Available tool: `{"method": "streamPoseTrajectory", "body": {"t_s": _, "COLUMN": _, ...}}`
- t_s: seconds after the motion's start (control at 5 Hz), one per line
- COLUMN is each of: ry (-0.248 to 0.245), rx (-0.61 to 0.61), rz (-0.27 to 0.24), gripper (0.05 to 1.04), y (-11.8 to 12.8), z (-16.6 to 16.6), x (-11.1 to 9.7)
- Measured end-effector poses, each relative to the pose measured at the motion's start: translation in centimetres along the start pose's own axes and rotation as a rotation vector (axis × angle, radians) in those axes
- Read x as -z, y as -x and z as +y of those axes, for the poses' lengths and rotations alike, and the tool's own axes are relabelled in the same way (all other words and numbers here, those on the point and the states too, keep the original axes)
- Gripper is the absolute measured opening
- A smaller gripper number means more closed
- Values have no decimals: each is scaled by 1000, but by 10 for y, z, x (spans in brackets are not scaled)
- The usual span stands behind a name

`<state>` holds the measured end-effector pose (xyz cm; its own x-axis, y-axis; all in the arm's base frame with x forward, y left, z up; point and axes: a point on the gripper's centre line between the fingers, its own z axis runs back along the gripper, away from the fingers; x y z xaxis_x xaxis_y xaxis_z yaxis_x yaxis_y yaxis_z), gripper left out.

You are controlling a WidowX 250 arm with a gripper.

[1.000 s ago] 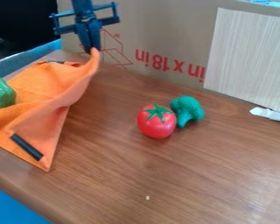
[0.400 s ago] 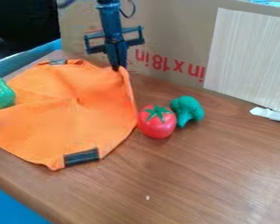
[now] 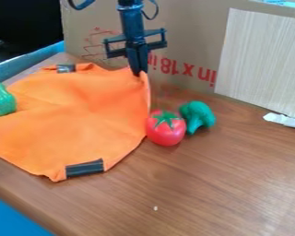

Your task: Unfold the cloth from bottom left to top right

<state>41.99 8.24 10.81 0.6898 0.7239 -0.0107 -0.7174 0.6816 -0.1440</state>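
My gripper (image 3: 139, 73) hangs at the upper middle, near the back of the table, shut on the upper right corner of the orange cloth. The orange cloth (image 3: 82, 115) lies spread over the left part of the table, its right edge raised toward the fingertips and running down beside the tomato. Dark patches mark the cloth at its front edge and its back left edge.
A red tomato (image 3: 165, 129) stands right against or very near the cloth's right edge, with green broccoli (image 3: 198, 114) beside it. A green pepper (image 3: 1, 99) is at the far left. Behind stands a cardboard box (image 3: 180, 27) with a pale board (image 3: 261, 64).
The gripper has moved right and somewhat down with the cloth's corner. The folded cloth has opened out to the right, and its front dark patch now lies flatter and farther right.
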Motion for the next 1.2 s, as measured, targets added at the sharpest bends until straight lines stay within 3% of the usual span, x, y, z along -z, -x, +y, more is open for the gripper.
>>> {"method": "streamPoseTrajectory", "body": {"t_s": 0.2, "ry": -2, "rx": 12, "rz": -23, "gripper": 239, "y": 3, "z": -6, "x": 9}}
{"method": "streamPoseTrajectory", "body": {"t_s": 0.6, "ry": 21, "rx": 33, "rz": -14, "gripper": 818, "y": 3, "z": -12, "x": 8}}
{"method": "streamPoseTrajectory", "body": {"t_s": 0.8, "ry": 40, "rx": 28, "rz": 12, "gripper": 1004, "y": 2, "z": -9, "x": 4}}
{"method": "streamPoseTrajectory", "body": {"t_s": 1.0, "ry": 64, "rx": 18, "rz": 45, "gripper": 1003, "y": -5, "z": 4, "x": -7}}
{"method": "streamPoseTrajectory", "body": {"t_s": 1.2, "ry": 55, "rx": 8, "rz": 57, "gripper": 1001, "y": -15, "z": 35, "x": -37}}
